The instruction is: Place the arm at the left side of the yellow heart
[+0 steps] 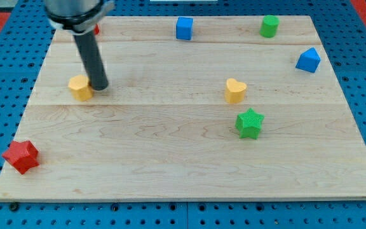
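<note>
The yellow heart (235,90) lies right of the board's middle. My tip (98,86) is far to the view's left of it, touching or just beside the right side of a yellow hexagon block (79,87). The dark rod rises from the tip toward the view's top left. A green star (249,123) lies just below the yellow heart.
A blue cube (183,28) and a green cylinder-like block (269,26) stand along the top edge. A blue block (308,60) is at the right edge. A red star (21,156) sits at the bottom left corner. A red block (96,29) is mostly hidden behind the arm.
</note>
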Controlling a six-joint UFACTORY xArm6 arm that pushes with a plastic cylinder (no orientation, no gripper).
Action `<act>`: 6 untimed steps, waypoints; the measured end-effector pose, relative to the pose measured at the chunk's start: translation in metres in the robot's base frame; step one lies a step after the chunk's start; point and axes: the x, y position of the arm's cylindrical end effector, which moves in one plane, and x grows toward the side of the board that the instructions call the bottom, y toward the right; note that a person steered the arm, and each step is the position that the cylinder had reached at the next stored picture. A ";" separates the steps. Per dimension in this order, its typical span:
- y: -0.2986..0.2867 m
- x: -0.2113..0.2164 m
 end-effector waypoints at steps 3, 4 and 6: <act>0.026 -0.021; 0.026 -0.021; 0.016 -0.021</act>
